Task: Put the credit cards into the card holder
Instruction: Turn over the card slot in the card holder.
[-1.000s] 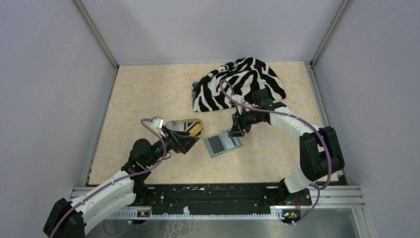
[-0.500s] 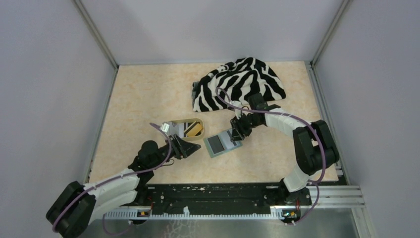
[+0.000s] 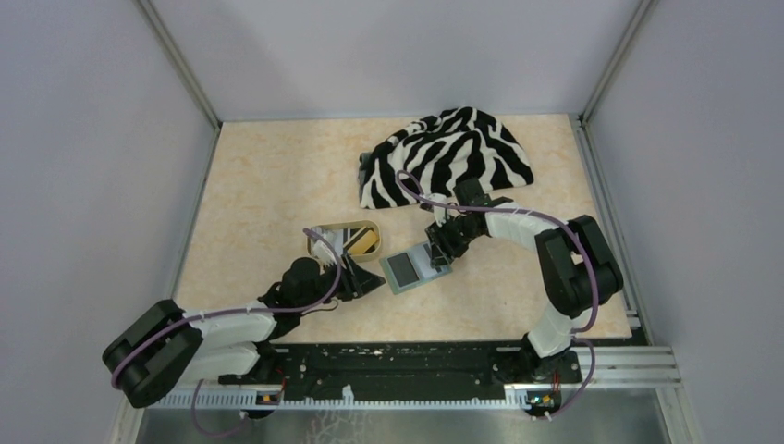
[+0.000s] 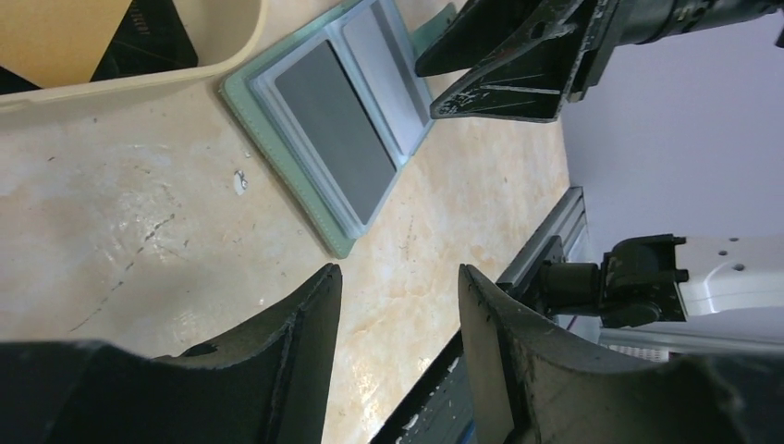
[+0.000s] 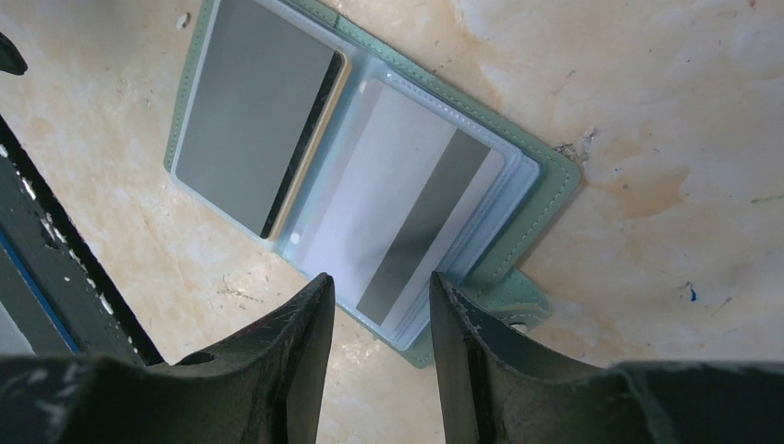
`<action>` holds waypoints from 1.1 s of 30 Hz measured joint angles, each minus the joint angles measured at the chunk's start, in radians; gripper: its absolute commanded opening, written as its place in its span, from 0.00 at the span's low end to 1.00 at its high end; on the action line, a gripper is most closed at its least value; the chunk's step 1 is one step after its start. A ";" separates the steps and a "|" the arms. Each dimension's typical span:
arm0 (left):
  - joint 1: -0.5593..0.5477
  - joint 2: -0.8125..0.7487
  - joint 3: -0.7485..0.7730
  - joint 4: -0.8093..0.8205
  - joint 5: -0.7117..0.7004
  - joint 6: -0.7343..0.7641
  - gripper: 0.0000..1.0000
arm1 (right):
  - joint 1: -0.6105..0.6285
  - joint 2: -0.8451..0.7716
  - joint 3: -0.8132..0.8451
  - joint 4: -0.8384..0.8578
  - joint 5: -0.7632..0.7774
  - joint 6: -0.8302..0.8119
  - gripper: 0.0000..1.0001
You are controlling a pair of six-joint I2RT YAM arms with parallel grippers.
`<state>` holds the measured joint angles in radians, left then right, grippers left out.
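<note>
The sage-green card holder (image 3: 414,269) lies open on the table, its blue-grey inside up. In the right wrist view (image 5: 545,166) a grey card (image 5: 250,111) lies on its left half, and a pale card with a grey stripe (image 5: 407,222) sits under a clear pocket on its right half. My right gripper (image 3: 439,259) is open, its fingertips (image 5: 324,287) just above the holder's right edge. My left gripper (image 3: 374,282) is open and empty, low over the table just left of the holder (image 4: 342,139). A yellow-orange card (image 3: 367,242) and a dark striped card (image 3: 347,240) lie in the tan tray.
The tan oval tray (image 3: 319,231) sits just left of the holder, with its rim in the left wrist view (image 4: 139,74). A zebra-striped cloth (image 3: 448,157) lies bunched at the back. The black rail (image 3: 398,361) runs along the near edge.
My left arm has dropped from over the tray and swung right, ending low beside the holder. My right gripper has dropped lower over the holder's right edge.
</note>
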<state>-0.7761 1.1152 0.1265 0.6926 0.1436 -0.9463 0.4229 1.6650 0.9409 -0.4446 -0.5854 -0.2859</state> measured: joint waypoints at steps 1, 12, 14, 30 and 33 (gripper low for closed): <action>-0.004 0.014 0.006 -0.005 -0.006 0.000 0.55 | 0.000 0.005 0.000 0.000 0.003 0.002 0.42; -0.038 0.180 0.126 -0.101 -0.078 -0.004 0.49 | 0.000 0.012 0.003 0.003 0.014 0.029 0.43; -0.044 0.205 0.143 -0.125 -0.093 -0.004 0.48 | 0.000 0.012 0.003 0.003 0.016 0.031 0.43; -0.054 0.283 0.200 -0.200 -0.138 -0.003 0.46 | 0.000 0.025 0.012 0.000 -0.015 0.072 0.44; -0.058 0.300 0.211 -0.195 -0.139 -0.003 0.45 | 0.000 0.035 0.013 -0.005 -0.055 0.088 0.44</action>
<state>-0.8337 1.4155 0.3378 0.4973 0.0044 -0.9489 0.4229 1.7004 0.9539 -0.4500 -0.6403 -0.1982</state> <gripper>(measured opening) 0.455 0.446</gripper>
